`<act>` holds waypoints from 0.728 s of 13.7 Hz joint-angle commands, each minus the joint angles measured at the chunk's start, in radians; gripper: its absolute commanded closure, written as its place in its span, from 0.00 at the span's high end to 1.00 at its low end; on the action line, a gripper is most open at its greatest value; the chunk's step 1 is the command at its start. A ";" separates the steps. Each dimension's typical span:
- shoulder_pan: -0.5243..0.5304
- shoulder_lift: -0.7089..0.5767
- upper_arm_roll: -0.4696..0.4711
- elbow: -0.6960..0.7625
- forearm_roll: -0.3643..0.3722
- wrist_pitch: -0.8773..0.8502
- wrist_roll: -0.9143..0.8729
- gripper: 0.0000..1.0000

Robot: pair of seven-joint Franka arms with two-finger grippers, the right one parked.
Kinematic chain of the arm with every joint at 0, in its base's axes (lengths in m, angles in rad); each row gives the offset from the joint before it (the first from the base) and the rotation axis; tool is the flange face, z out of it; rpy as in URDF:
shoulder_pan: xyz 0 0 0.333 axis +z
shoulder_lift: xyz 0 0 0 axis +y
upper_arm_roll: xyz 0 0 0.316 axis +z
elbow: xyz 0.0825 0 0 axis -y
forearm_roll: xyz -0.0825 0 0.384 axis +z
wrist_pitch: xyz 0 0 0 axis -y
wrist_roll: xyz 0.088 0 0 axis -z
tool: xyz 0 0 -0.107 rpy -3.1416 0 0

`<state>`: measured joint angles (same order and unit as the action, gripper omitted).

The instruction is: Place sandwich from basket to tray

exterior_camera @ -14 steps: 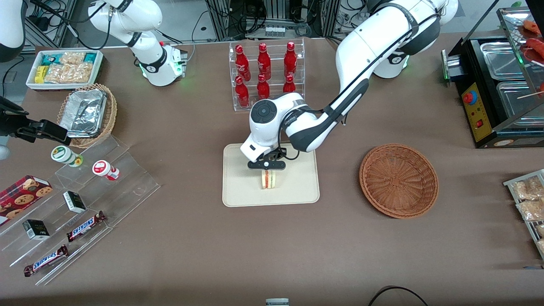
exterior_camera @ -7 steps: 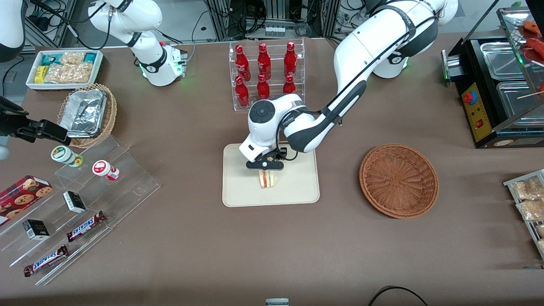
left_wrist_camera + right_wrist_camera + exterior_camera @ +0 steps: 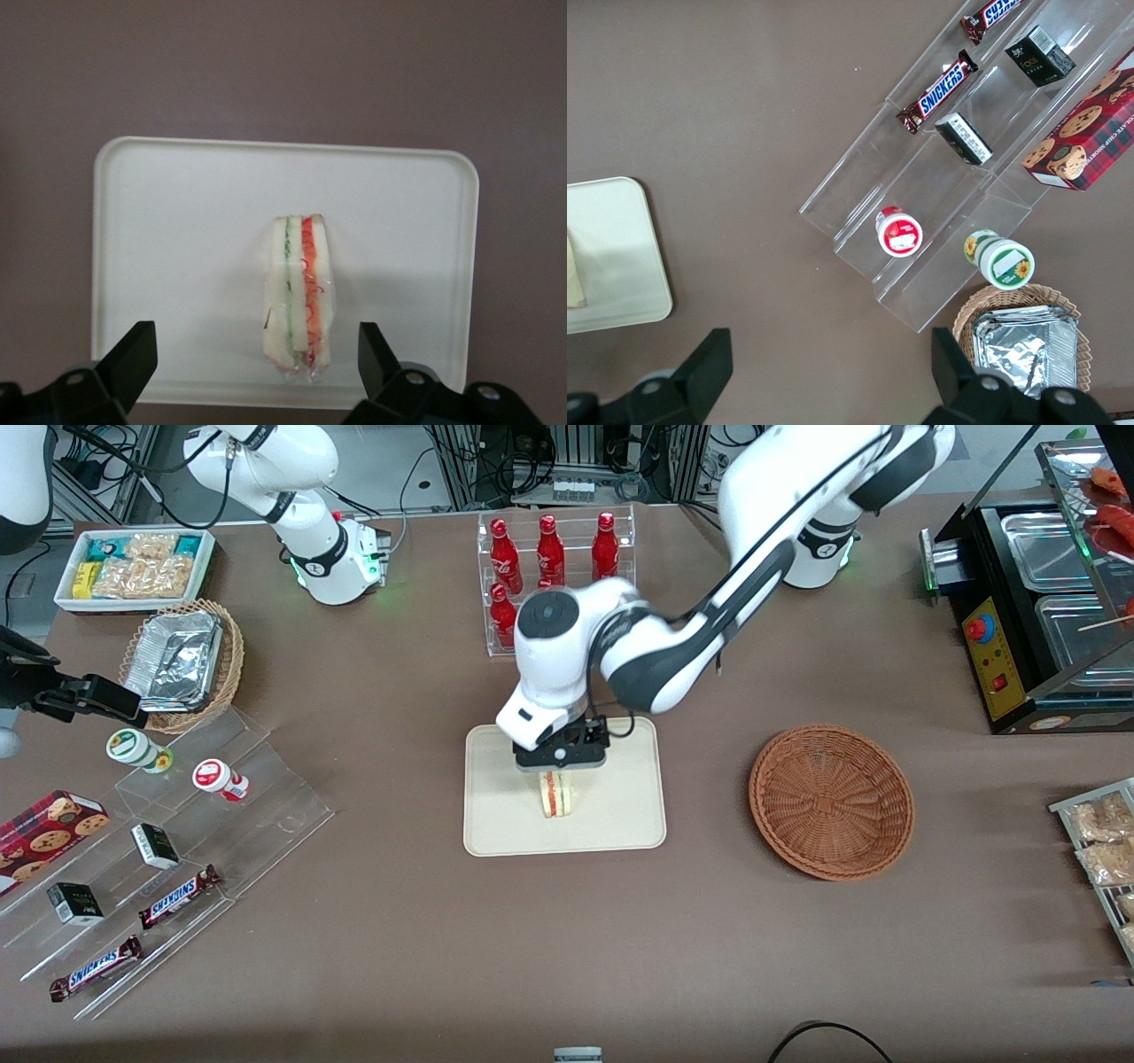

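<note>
The sandwich (image 3: 556, 794) stands on its edge in the middle of the cream tray (image 3: 496, 824), red and green filling showing. In the left wrist view the sandwich (image 3: 300, 292) rests on the tray (image 3: 177, 221) with nothing touching it. The left gripper (image 3: 561, 766) hangs open and empty above the sandwich; its two black fingertips (image 3: 133, 354) stand wide apart, one on each side of the sandwich. The reddish-brown basket (image 3: 831, 801) lies empty toward the working arm's end of the table.
A clear rack of red bottles (image 3: 554, 567) stands farther from the front camera than the tray. A clear stepped shelf (image 3: 177, 850) with snack bars and cups, a tan basket of foil containers (image 3: 182, 662) and a white snack bin (image 3: 133, 567) lie toward the parked arm's end.
The gripper has let go of the sandwich and risen straight up above it. The sandwich stays standing on the tray.
</note>
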<state>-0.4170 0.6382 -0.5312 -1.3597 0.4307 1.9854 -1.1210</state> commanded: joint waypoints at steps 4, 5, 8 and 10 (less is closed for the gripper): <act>0.168 -0.274 -0.006 -0.053 -0.166 -0.247 0.091 1.00; 0.208 -0.322 -0.004 -0.067 -0.203 -0.285 0.154 1.00; 0.334 -0.455 -0.006 -0.143 -0.269 -0.342 0.323 1.00; 0.423 -0.535 -0.004 -0.188 -0.308 -0.373 0.442 1.00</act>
<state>-0.0740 0.2081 -0.5305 -1.4527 0.1705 1.6233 -0.7788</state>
